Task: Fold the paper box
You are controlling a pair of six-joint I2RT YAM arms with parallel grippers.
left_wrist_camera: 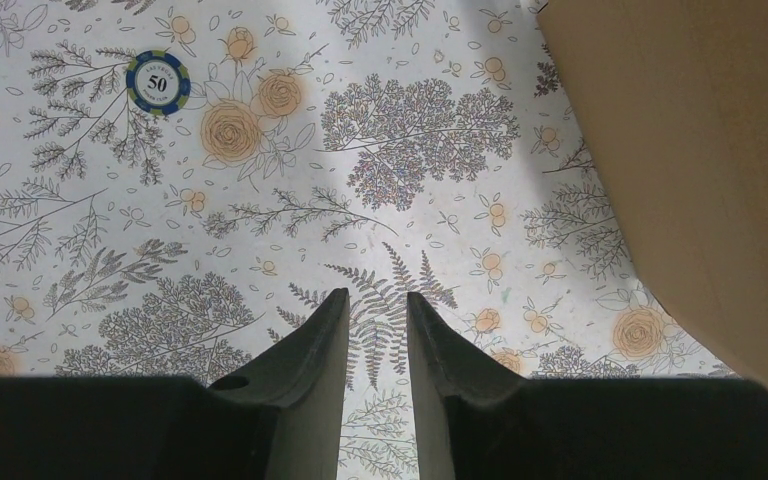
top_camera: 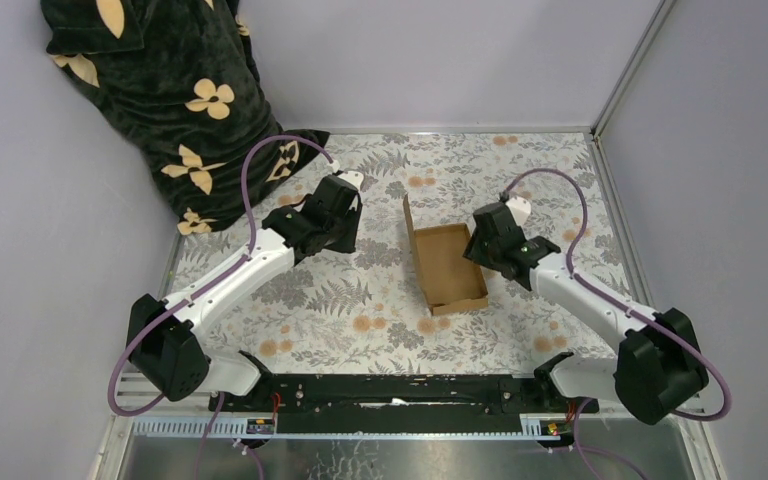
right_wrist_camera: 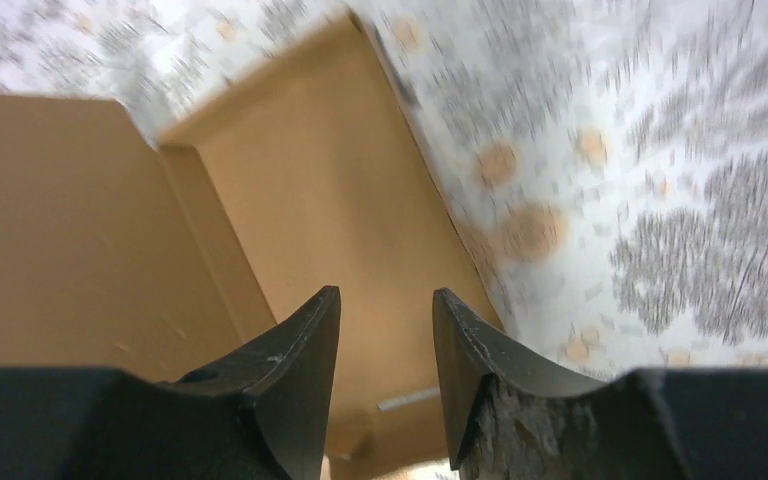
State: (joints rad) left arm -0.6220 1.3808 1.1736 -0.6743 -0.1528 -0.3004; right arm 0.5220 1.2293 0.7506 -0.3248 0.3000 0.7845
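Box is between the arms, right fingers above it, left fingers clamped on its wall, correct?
No: the left fingers hold nothing. The left wrist view shows only tablecloth between them, with the paper box off to one side, untouched. The rest stands.

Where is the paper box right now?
In the top view, the paper box lies just right of centre on the table, close beside the right gripper.
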